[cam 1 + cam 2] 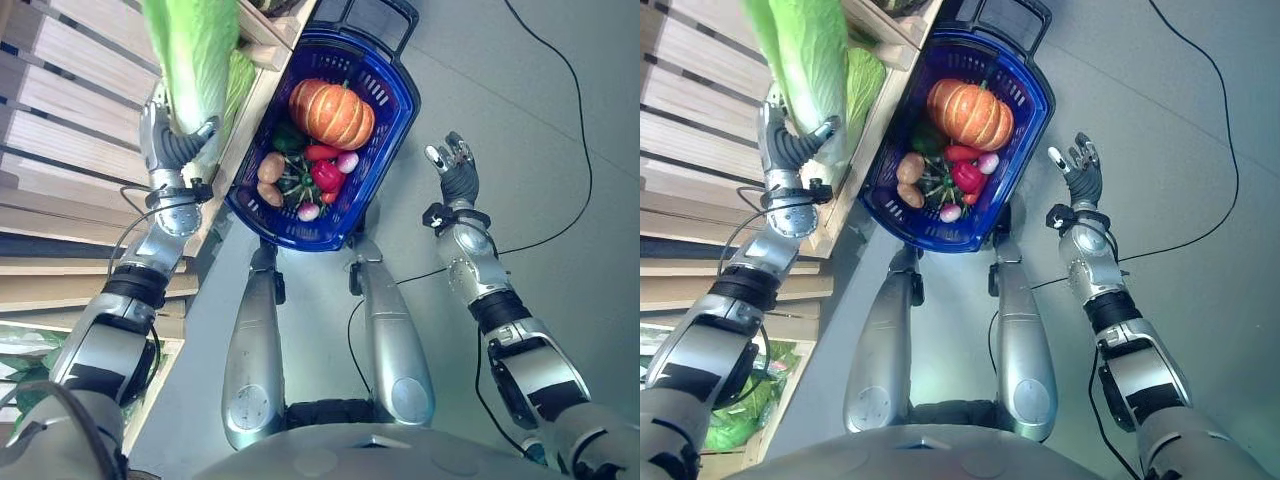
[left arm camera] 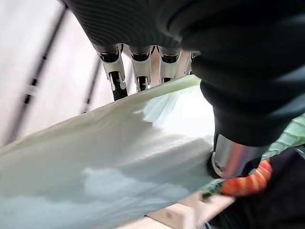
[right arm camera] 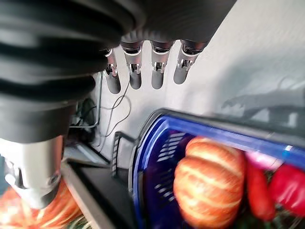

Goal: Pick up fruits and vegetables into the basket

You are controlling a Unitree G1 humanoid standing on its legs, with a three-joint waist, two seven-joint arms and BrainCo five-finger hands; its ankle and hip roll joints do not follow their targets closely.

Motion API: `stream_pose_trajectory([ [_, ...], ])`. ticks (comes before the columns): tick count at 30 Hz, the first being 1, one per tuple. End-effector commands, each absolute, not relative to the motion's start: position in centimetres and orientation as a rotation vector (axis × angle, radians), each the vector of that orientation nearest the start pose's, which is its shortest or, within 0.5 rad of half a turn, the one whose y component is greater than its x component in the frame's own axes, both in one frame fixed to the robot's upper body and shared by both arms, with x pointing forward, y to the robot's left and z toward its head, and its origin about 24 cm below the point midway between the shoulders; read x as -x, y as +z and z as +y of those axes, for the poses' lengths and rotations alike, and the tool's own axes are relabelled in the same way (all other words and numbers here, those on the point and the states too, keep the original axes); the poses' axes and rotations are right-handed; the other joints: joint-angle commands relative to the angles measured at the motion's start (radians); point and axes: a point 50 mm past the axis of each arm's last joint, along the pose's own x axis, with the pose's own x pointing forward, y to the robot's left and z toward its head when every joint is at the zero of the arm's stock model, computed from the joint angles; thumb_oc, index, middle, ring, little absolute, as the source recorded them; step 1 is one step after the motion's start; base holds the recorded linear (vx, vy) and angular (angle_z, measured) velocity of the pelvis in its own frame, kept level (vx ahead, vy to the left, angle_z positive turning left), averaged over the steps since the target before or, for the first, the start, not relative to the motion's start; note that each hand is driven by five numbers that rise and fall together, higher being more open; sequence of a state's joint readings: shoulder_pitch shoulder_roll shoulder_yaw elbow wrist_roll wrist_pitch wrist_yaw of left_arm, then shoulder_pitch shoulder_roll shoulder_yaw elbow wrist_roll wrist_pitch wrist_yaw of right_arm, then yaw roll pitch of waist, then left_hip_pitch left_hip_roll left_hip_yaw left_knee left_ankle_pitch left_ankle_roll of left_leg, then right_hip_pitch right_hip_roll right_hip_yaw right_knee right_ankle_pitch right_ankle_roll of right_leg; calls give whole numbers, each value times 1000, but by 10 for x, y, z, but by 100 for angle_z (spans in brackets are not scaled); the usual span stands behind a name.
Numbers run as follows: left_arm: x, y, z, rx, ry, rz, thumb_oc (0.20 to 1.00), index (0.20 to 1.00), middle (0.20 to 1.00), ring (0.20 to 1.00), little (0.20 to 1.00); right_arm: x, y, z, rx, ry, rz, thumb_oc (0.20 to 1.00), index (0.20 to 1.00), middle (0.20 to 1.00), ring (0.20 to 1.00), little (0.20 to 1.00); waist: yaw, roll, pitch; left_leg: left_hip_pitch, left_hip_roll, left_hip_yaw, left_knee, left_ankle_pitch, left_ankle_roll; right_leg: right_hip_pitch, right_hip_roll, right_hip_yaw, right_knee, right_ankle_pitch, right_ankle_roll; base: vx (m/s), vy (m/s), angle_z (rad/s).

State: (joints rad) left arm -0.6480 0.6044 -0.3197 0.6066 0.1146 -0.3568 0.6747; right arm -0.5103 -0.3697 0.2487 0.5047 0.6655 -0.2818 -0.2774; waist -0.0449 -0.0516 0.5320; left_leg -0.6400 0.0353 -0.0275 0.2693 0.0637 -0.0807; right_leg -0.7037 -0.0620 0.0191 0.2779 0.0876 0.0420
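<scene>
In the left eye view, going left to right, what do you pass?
Wooden shelf → left hand gripping the cabbage → blue basket with the pumpkin → right hand, fingers open.

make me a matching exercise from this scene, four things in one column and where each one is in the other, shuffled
Things:
1. napa cabbage
2. pumpkin
3. right hand
4. potatoes

Places or states:
A. open, over the grey floor beside the basket
B. held in the left hand over the wooden shelf
C. in the blue basket, at its end farther from the robot
D. in the basket, on its shelf side

Pairs: 1-B, 2-C, 3-A, 4-D
</scene>
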Motion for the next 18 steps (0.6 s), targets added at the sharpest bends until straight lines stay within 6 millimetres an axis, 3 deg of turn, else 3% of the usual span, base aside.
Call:
stream_pose_trajectory([
  [1,-342,185,205,-697,312,-787,200,200,200,200,200,-331,120,-189,-248,-86,-337,1000,1000,1000,1000,1000,-19,52,-12,11,-43,22,-19,-29,17,69,43,-63,53,-115,7,0,0,0],
  [10,-334,202,176,-797,109,-911,200,200,200,200,200,-322,148,-161,-251,145,-441,1000,1000,1000,1000,1000,-29,55,-12,20,-38,37,-33,-22,18,75,43,-61,43,-110,13,0,0,0],
  [18,-330,202,145,-801,-137,-921,200,200,200,200,200,-317,161,-138,-261,326,-453,1000,1000,1000,1000,1000,-31,49,-12,24,-33,43,-43,-17,18,78,42,-59,34,-103,20,1,0,-1],
])
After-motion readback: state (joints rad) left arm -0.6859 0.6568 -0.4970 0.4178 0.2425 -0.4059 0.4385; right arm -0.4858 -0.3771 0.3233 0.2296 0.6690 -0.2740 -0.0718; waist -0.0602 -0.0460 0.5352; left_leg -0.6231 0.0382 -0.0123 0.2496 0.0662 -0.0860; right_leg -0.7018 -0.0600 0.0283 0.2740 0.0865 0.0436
